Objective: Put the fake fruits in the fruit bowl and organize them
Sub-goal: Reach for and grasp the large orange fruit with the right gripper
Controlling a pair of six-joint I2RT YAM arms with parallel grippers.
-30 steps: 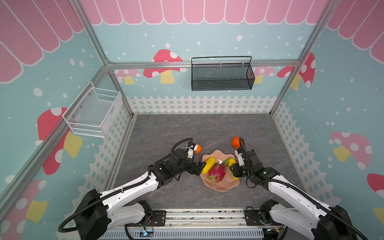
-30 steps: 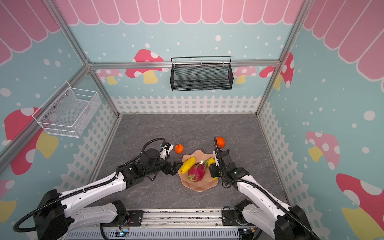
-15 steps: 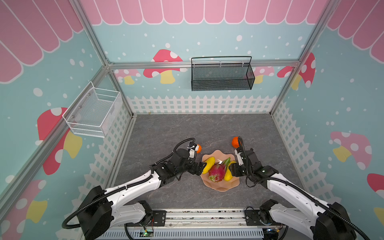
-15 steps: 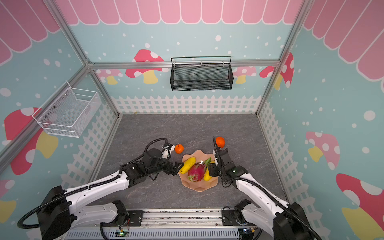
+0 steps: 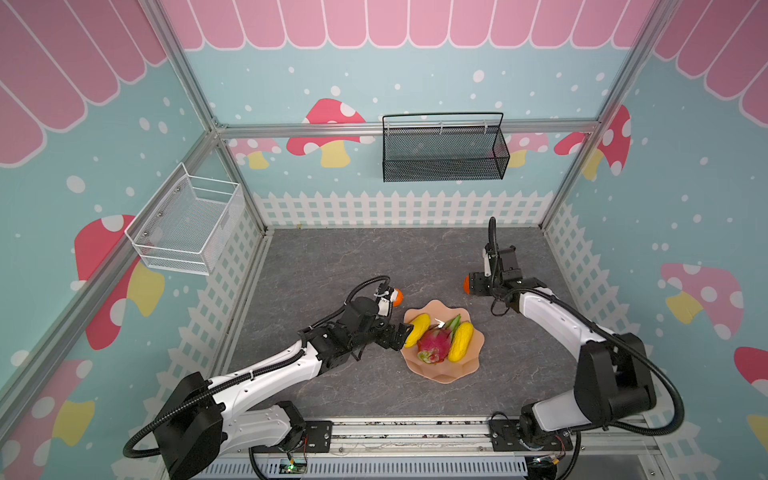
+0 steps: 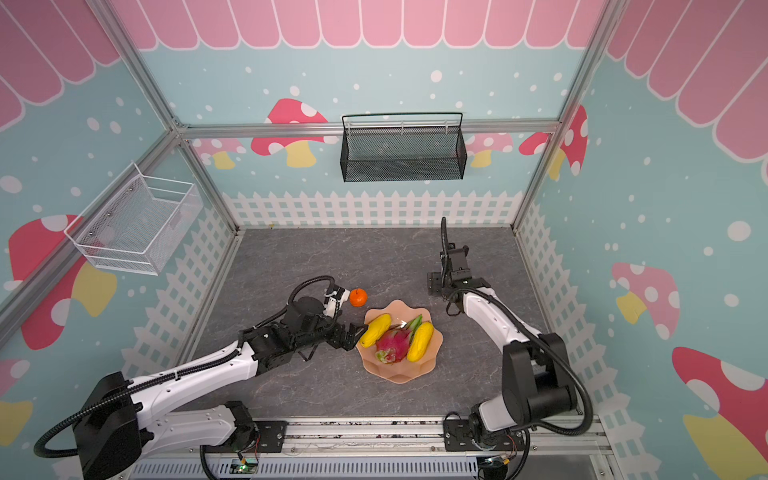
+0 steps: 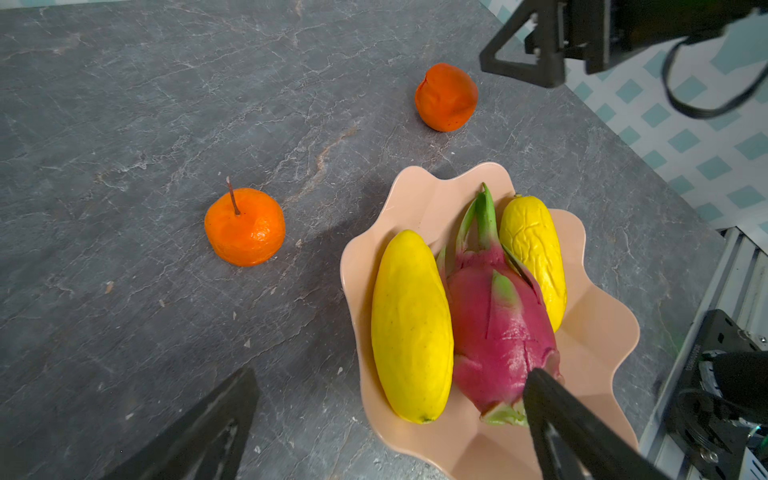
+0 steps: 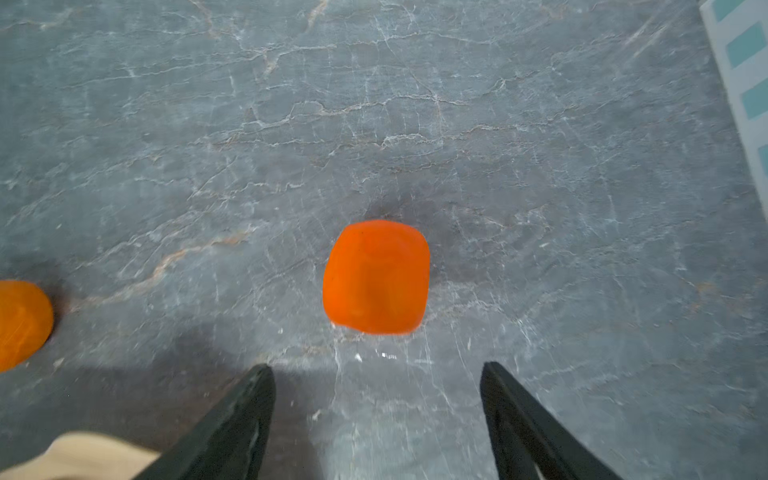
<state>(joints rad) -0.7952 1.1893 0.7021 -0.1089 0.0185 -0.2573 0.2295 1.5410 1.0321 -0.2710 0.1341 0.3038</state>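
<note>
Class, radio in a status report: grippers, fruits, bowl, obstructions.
Left gripper open, empty, at bowl rim. Right gripper open, empty, near right orange. Mangoes, dragon fruit in bowl; left orange on table too. Nothing blocking.

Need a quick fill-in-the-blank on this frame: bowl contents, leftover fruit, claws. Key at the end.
1. The fruit bowl holds ___ fruits.
2. The dragon fruit lies ___ the two yellow mangoes.
3. The number of oranges on the table, outside the bowl, is ___.
4. The left claw and right claw are both ___, holding nothing.

Missing words: three; between; two; open.
</note>
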